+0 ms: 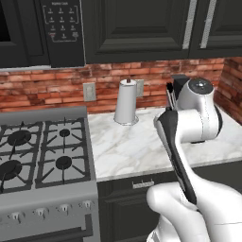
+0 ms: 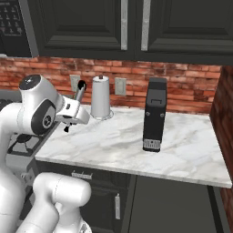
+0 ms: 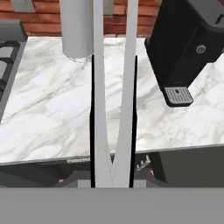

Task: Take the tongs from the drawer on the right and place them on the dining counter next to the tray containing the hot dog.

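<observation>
While the arm hangs over the marble desk (image 2: 182, 150) by the brick wall, the end effector (image 2: 68, 122) is clamped tight on the tongs (image 3: 113, 100), both slim arms running straight up the hand view (joined in a V near the fingers). Beyond them stand a white paper towel roll (image 2: 101, 97) and a black coffee machine (image 2: 154, 114). Below the desk edge, the drawer (image 2: 83, 174) sits closed.

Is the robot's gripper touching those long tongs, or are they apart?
Touching. In the hand view the tongs rise straight up from between the gripper's fingertips, which are shut on their joined end, above the marble worktop.
</observation>
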